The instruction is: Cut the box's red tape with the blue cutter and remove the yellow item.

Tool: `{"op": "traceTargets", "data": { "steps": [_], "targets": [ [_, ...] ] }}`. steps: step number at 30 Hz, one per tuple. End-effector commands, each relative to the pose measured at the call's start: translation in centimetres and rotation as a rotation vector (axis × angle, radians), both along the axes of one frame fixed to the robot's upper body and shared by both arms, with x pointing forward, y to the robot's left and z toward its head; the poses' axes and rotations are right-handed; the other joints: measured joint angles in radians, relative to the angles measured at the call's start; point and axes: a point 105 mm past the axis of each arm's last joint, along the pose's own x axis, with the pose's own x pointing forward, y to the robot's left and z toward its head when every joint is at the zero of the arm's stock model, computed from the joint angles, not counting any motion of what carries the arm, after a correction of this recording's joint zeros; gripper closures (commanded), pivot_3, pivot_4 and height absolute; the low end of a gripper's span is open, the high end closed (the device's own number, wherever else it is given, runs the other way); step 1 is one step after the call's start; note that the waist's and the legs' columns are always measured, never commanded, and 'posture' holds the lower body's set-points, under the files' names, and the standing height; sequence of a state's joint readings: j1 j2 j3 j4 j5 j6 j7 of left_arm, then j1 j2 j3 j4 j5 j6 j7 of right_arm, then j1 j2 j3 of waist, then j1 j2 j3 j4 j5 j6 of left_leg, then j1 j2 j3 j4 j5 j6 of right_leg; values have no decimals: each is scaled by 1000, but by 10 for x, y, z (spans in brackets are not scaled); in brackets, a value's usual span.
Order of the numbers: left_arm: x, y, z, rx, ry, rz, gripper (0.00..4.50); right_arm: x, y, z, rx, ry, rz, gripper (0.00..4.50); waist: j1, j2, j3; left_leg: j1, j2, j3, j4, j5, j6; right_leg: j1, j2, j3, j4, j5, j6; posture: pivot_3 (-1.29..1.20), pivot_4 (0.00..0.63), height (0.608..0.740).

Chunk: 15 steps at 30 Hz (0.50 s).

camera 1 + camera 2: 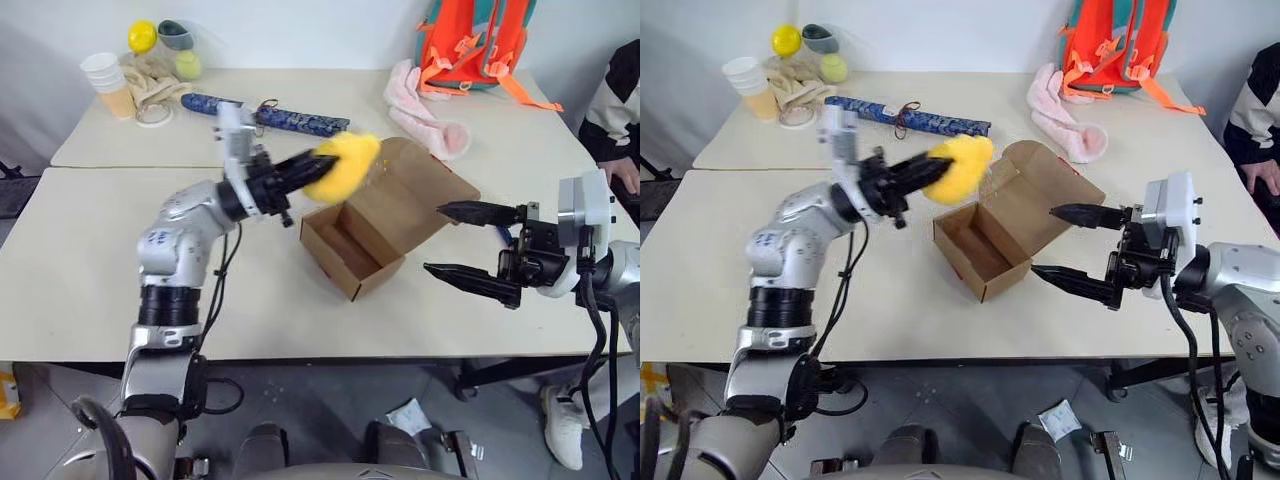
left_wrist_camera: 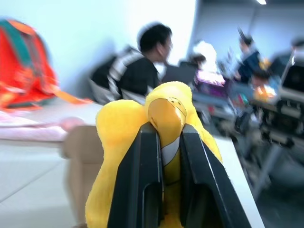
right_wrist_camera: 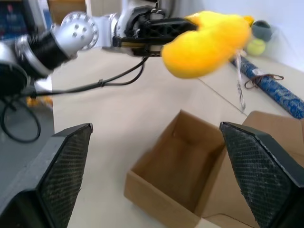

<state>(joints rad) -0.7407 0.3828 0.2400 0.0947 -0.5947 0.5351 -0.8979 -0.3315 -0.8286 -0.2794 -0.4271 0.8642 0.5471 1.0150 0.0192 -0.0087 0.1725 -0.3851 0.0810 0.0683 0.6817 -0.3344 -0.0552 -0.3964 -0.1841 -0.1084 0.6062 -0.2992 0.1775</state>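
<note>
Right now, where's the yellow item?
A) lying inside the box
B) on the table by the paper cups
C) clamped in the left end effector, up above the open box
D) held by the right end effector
C: the left end effector is shut on the yellow item, holding it in the air over the open, empty box; the right end effector stands open beside the box, holding nothing.

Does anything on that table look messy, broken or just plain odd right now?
Nothing looks broken or spilled. The small brown cardboard box lies open and empty, lid flung back. The left pincer holds a soft yellow plush lump in the air above it. The crumpled pink cloth near the orange backpack just looks untidy.
</note>
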Motion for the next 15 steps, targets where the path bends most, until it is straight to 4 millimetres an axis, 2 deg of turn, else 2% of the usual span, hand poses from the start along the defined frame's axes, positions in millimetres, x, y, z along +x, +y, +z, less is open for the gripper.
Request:
{"op": "traceTargets", "data": {
  "steps": [1, 5, 8, 11, 13, 15],
  "targets": [
    [-7, 62, -11, 15, 4, 239, 4430, -11, 20, 7, 39, -47, 91, 0, -15, 0, 0, 1, 0, 0, -1, 0, 0, 0, 0, 0, 0, 0, 0, 0, 150, 740],
    [-19, 144, -51, 106, 52, 613, 4430, -8, 38, -5, 59, -48, 153, 0, -23, 0, 0, 1, 0, 0, -2, 0, 0, 0, 0, 0, 1, 0, 0, 0, 150, 740],
    [-32, 179, -68, 137, 71, 781, 4430, 0, 43, -14, 32, -61, 165, 0, -13, -1, 0, 1, 0, 0, -2, 0, 0, 0, 0, 0, 0, 0, 0, 0, 150, 740],
    [-42, 193, -81, 136, 109, 822, 4430, 7, 44, -16, 18, -81, 165, 0, 3, -2, 0, 0, 0, -1, 1, 0, 0, 0, 0, -1, 0, 0, 0, 0, 150, 740],
    [-50, 199, -94, 140, 172, 842, 3714, 13, 45, -14, 22, -100, 162, 0, 7, -3, 0, 0, 0, -1, 1, 0, 0, 1, 0, -1, 0, 0, 0, 0, 150, 740],
    [-58, 196, -102, 170, 203, 817, 3116, 18, 45, -14, 23, -110, 154, 0, 4, -3, 0, 0, 0, 0, 1, 0, 0, 1, 0, -1, 0, 0, 0, 0, 150, 740]
  ]
}}
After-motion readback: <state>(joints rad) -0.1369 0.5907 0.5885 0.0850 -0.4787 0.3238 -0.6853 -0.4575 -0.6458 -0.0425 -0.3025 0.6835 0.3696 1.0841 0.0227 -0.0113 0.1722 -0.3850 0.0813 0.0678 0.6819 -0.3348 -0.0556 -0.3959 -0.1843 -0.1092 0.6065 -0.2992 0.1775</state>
